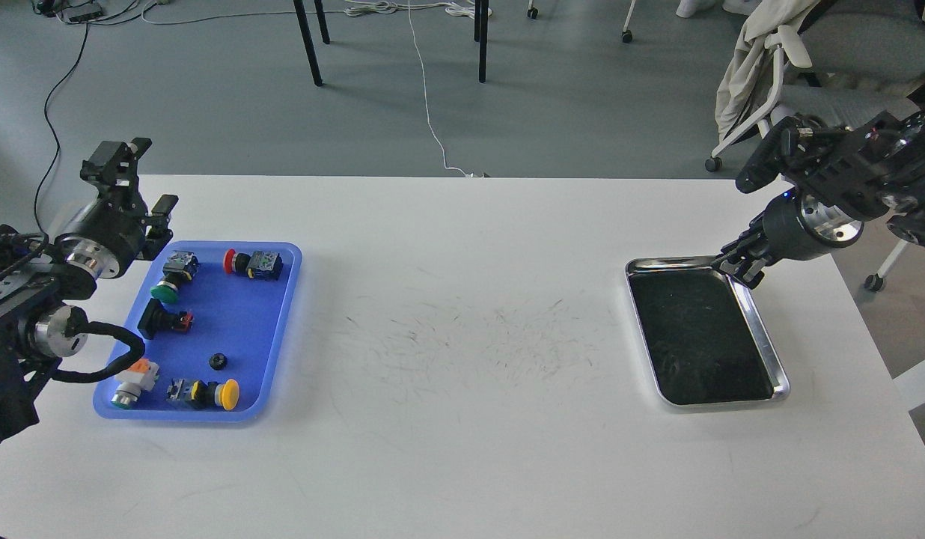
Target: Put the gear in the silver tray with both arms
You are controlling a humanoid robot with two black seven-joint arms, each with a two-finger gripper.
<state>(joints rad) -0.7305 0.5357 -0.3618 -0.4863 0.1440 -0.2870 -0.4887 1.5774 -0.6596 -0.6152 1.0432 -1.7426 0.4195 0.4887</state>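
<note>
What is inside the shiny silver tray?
Nothing shows inside the rectangular shiny steel tray; only its dark scuffed bottom is visible. The right black pincer hangs over its far right corner, hiding that small bit.
</note>
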